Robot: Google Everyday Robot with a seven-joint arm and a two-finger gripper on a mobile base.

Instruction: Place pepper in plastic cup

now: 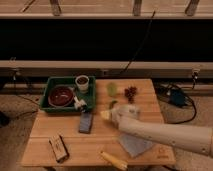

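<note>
The pepper [113, 104] is a small dark green piece lying on the wooden table [60, 125], just in front of the plastic cup. The plastic cup [112, 89] is pale yellow-green and stands upright near the table's far edge, left of a dark red fruit [131, 93]. My gripper [108, 115] is at the end of the white arm [165, 134], which reaches in from the right. The gripper hovers low over the table, right at the near end of the pepper. Part of the pepper may be hidden behind it.
A green tray [52, 85] at the far left holds a dark red bowl [61, 95] and a white cup with a dark inside [82, 82]. A dark flat object [86, 121], a brown bar [59, 148], a long yellow item [114, 160] and a grey cloth [132, 145] lie on the table's near half.
</note>
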